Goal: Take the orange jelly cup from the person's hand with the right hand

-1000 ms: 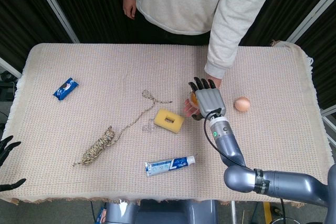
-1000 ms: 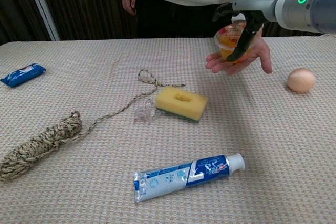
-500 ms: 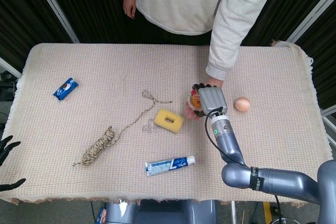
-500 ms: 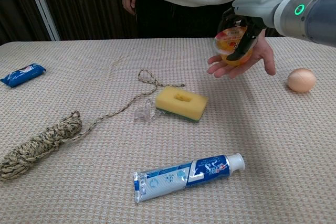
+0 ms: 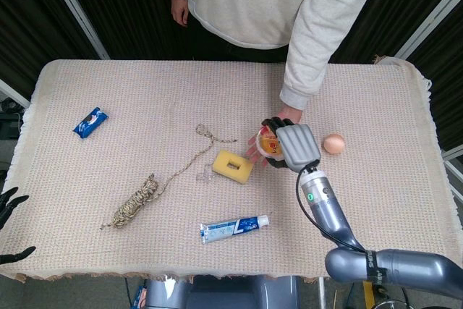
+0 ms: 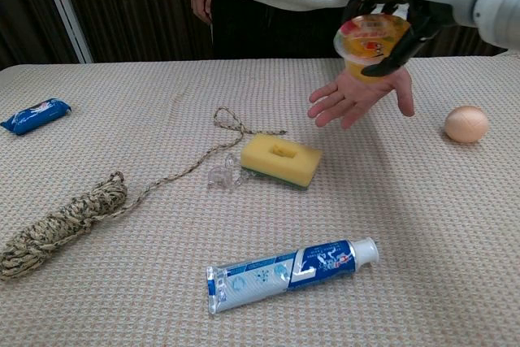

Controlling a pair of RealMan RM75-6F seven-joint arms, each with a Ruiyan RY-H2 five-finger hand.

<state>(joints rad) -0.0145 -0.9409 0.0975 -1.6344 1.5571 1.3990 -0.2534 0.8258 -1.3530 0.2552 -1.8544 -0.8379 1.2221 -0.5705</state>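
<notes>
The orange jelly cup (image 6: 374, 40) with its printed lid (image 5: 268, 140) is held by my right hand (image 6: 402, 7), whose dark fingers wrap it from above and behind. In the head view that right hand (image 5: 296, 146) covers only the cup's right edge. The cup hangs clear above the person's open palm (image 6: 355, 96), which stays flat beneath it. My left hand (image 5: 9, 229) shows only at the far left edge of the head view, fingers spread, holding nothing.
On the table lie a yellow sponge (image 6: 281, 159), a toothpaste tube (image 6: 291, 272), a coiled rope (image 6: 67, 221), a blue snack packet (image 6: 35, 114), a small clear plastic piece (image 6: 222, 176) and an egg (image 6: 466, 123). The person (image 5: 268, 1) stands at the far edge.
My right hand closed around the cup and lifted it off the person's palm. The palm has dropped slightly and its fingers have spread. The left hand has not moved.
</notes>
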